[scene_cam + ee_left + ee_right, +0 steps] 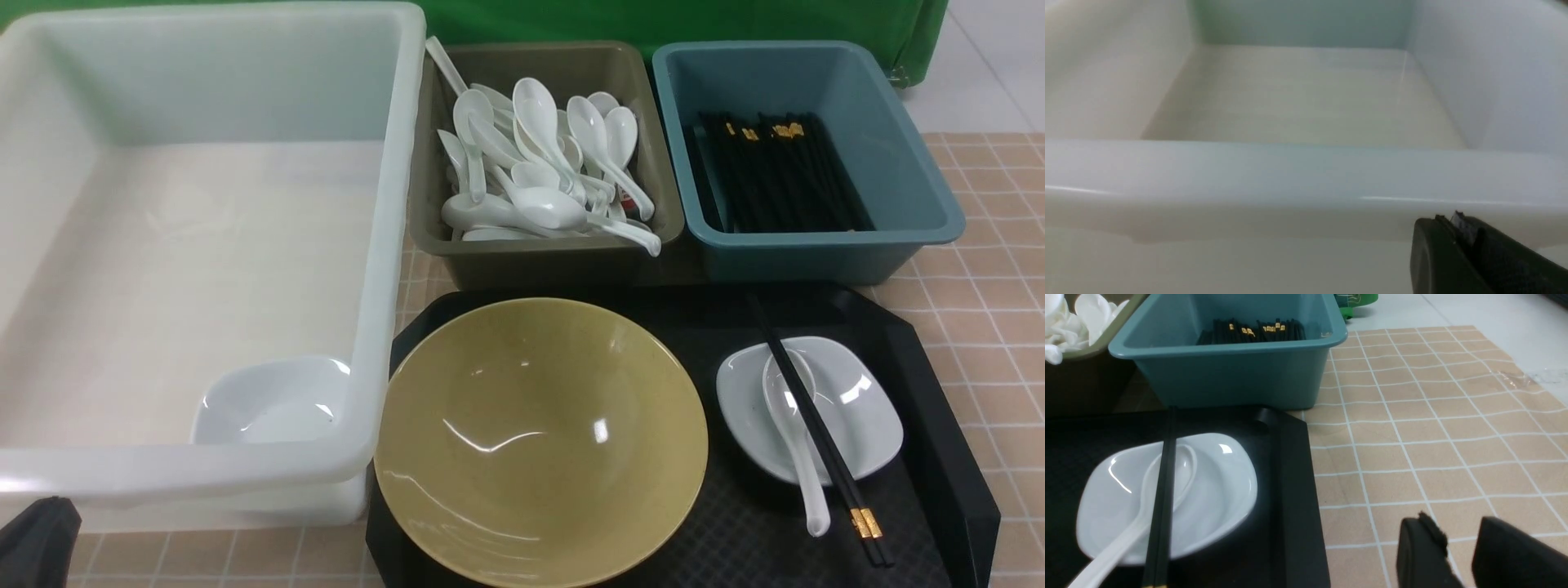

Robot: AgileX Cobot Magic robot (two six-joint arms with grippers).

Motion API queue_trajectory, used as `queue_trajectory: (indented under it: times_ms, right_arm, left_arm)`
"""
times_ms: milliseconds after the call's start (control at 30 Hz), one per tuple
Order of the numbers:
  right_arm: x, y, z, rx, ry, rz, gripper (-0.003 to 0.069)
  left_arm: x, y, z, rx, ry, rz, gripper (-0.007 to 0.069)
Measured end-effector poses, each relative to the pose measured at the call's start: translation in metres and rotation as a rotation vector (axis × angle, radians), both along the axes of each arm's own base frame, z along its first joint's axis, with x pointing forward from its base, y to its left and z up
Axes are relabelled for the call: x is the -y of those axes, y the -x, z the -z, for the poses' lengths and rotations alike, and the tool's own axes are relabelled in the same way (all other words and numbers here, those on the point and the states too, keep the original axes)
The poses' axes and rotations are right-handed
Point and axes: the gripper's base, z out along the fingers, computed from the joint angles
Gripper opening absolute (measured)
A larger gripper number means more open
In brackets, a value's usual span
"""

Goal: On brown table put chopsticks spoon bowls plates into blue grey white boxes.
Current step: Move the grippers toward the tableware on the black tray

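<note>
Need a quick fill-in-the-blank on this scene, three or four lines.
The grey bin holds white ____.
The white tub holds one ____.
The bowl sits on the black ____.
The blue bin holds black ____.
Missing: spoons; plate; tray; chopsticks.

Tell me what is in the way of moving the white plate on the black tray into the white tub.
The spoon lies in the plate and the chopsticks lie across both. The yellow bowl sits between it and the white tub.
</note>
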Motion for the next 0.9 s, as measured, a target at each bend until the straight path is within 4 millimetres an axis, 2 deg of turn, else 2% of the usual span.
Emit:
queue_trajectory:
  times_ms: [100,167,200,233,267,300,367,400,433,500,567,633,733,867,900]
  right_arm:
    - [0.0,0.0,0.0,0.002,-0.025,0.004,0.0237]
    - [-0.002,0.0,0.0,0.016,-0.159,0.021,0.0237]
    - [-0.002,0.0,0.0,0.018,-0.177,0.023,0.0237]
    - [-0.004,-0.001,-0.001,0.04,-0.355,0.046,0.0237]
    - [-0.004,-0.001,-0.001,0.042,-0.382,0.05,0.0237]
    - [-0.005,-0.001,-0.002,0.069,-0.594,0.079,0.0237]
    - [-0.007,-0.002,-0.005,0.11,-0.911,0.122,0.0237]
    - [-0.008,-0.002,-0.006,0.129,-1.053,0.143,0.0237]
    - [-0.008,-0.002,-0.007,0.138,-1.117,0.152,0.0237]
    - [-0.008,-0.002,-0.007,0.143,-1.178,0.161,0.0237]
    - [-0.008,-0.002,-0.007,0.136,-1.164,0.16,0.0237]
    - [-0.008,-0.002,-0.005,0.118,-1.054,0.141,0.0237]
    - [-0.009,-0.001,-0.004,0.096,-0.987,0.124,0.0237]
    - [-0.012,0.0,-0.011,0.067,-0.854,0.05,0.0237]
    - [-0.013,0.002,-0.027,0.095,-0.762,-0.019,0.0237]
  left_arm:
    - [0.001,-0.001,-0.006,0.065,0.15,-0.006,0.0001]
    - [0.002,-0.001,-0.011,0.113,0.384,-0.017,0.0001]
    - [0.002,-0.001,-0.012,0.121,0.421,-0.021,0.0001]
    - [0.002,-0.001,-0.015,0.148,0.68,-0.033,0.0001]
    - [0.002,-0.001,-0.015,0.15,0.692,-0.035,0.0001]
    - [0.002,-0.001,-0.017,0.163,0.906,-0.046,0.0001]
    - [0.001,-0.001,-0.019,0.174,1.161,-0.059,0.0001]
    - [0.001,-0.001,-0.02,0.178,1.266,-0.065,0.0001]
    - [0.001,-0.001,-0.02,0.179,1.31,-0.067,0.0001]
    - [0.001,-0.001,-0.02,0.177,1.358,-0.068,0.0001]
    - [0.001,-0.001,-0.02,0.177,1.364,-0.068,0.0001]
    - [0.003,-0.001,-0.019,0.152,1.366,-0.058,0.0001]
    - [0.007,-0.001,-0.017,0.099,1.329,-0.033,0.0001]
    - [0.014,0.003,-0.034,0.081,1.111,0.061,0.0001]
    - [0.018,0.01,-0.06,0.123,0.899,0.143,0.0001]
